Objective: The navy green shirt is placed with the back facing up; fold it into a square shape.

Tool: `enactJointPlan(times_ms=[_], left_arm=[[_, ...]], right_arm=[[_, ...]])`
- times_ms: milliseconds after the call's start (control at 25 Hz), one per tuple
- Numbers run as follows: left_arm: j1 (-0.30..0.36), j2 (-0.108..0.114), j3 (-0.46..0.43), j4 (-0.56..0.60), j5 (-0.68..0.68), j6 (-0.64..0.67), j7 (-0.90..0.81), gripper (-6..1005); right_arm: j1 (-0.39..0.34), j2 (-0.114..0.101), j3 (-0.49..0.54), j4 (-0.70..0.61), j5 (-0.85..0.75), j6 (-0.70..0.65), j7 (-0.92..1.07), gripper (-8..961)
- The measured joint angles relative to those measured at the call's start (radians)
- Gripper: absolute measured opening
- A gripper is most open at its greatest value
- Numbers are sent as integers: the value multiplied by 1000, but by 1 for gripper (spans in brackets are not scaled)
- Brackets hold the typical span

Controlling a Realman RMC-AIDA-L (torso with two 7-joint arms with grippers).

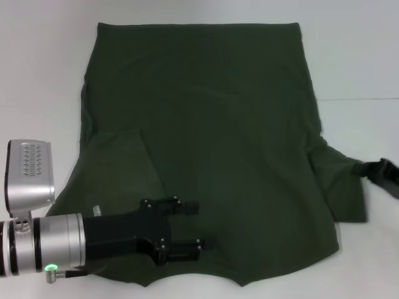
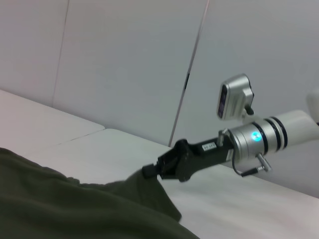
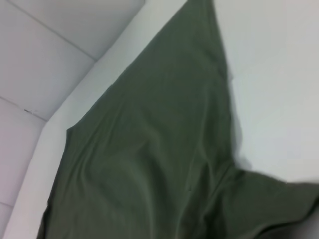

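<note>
Navy green shirt is lying back-up across the counter, left sleeve already folded in; left gripper is hovering w/ fingers parted, holding nothing, at shirt's 7 o'clock. Right gripper, at 4 o'clock, is pinching the right sleeve, a grasp only left wrist view is showing clearly. Judgement: it should be carrying that sleeve inward low & flat, avoiding wrinkles.
</note>
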Motion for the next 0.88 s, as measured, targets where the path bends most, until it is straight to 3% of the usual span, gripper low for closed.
enactJointPlan(times_ms=[320,880], left_arm=[[0,0,-20,0,0,4,0,795],[-3,0,-25,-3,-3,7,-14,796]], right_arm=[[10,-83,-16,7,-27,-9,50,11],[83,-141,-30,-4,-141,-1,60,13]])
